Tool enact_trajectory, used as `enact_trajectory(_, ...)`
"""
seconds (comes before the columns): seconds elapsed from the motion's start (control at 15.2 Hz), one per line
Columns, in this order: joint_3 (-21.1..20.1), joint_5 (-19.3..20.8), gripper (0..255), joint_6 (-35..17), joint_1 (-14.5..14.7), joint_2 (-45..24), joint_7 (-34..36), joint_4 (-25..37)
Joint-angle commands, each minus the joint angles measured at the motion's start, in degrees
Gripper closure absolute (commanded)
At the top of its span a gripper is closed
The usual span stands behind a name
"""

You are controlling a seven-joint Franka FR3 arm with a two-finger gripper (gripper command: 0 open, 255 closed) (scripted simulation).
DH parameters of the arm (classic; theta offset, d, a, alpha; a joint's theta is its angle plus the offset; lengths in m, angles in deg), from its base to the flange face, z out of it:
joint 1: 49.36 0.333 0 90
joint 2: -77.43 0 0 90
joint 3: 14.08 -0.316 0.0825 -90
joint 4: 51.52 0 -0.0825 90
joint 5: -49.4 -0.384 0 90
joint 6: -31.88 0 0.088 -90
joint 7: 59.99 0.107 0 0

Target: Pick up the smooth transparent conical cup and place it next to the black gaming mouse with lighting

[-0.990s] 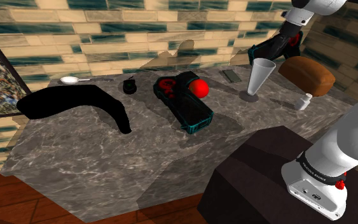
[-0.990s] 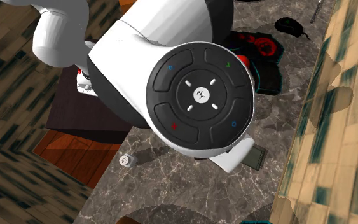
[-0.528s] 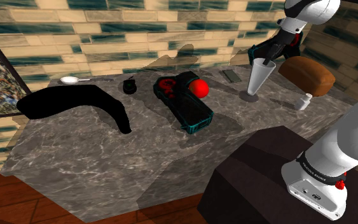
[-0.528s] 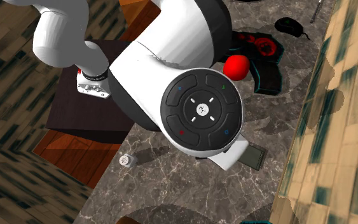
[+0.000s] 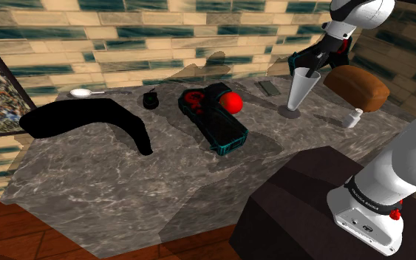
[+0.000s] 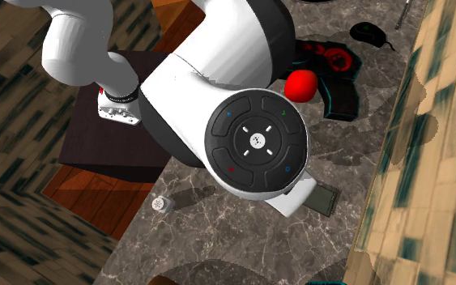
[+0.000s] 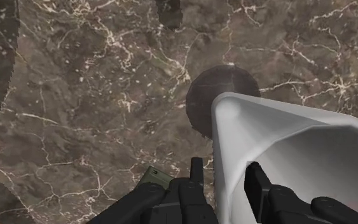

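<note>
One conical cup (image 5: pixel 303 87), rendered pale grey, is seen upright on its round foot at the far right of the counter (image 5: pixel 162 185) in the shoulder view, near the tiled wall. Its rim wall is straddled by the gripper (image 5: pixel 307 66). In the wrist view one finger (image 7: pixel 196 175) is set outside the wall and the other inside. Both are spread apart, with a slim gap at the outer one, so nothing is clamped.

One brown loaf (image 5: pixel 357 86) is placed just beside the cup, one small white bottle (image 5: pixel 353 118) near it, and one flat dark card (image 5: pixel 270 88) toward the wall.

One black mouse (image 5: pixel 151 99) is located well apart, toward the shoulder view's left. The line between the two is blocked by one black teal-edged case (image 5: pixel 217 125) with one red ball (image 5: pixel 232 101) on it. One spoon (image 5: pixel 80 92) and one black curved shape (image 5: pixel 88 122) are found beyond the mouse.
</note>
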State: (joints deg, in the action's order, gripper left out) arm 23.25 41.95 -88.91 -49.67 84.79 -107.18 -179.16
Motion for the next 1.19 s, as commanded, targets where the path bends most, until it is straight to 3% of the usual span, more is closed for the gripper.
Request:
enact_trajectory(0.0,0.0,0.0,255,0.0,0.0,0.0,0.0,0.0)
enact_trajectory(0.46,0.0,0.0,255,0.0,0.0,0.0,0.0,0.0)
enact_trajectory(1.12,-1.0,2.4,255,7.4,-0.2,3.2,2.8,5.1)
